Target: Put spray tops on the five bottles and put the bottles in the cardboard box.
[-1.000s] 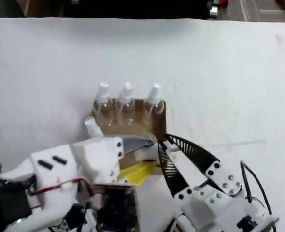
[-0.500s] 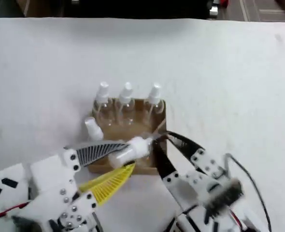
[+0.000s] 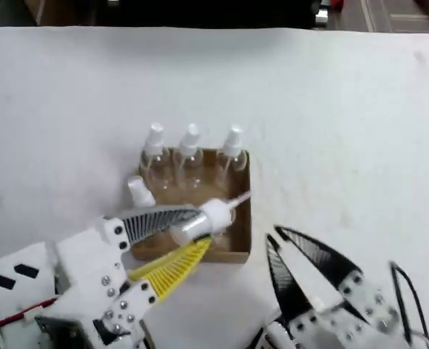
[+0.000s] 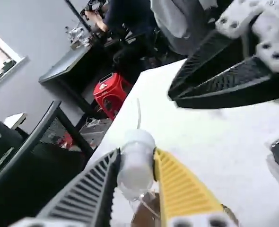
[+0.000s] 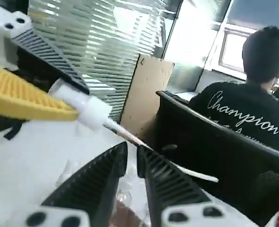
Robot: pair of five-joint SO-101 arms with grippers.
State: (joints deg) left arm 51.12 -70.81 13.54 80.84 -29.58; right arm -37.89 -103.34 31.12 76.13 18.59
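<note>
While the left claw (image 3: 204,227) is poised over the box's front edge, a spray top (image 3: 216,213) is clamped between its grey and yellow fingers. The dip tube (image 3: 238,198) is left bare and is pointed toward the right wall. The box (image 3: 243,225) is open cardboard. At its left wall a capped bottle (image 3: 139,193) is seen; inside or just outside cannot be told. Along the back wall three more are stood upright in a row, each capped: left bottle (image 3: 155,155), middle bottle (image 3: 190,155), right bottle (image 3: 233,154). Past the front right corner the right claw (image 3: 273,235) is held, its fingers drawn almost together with only a slit between them. Nothing is gripped.
</note>
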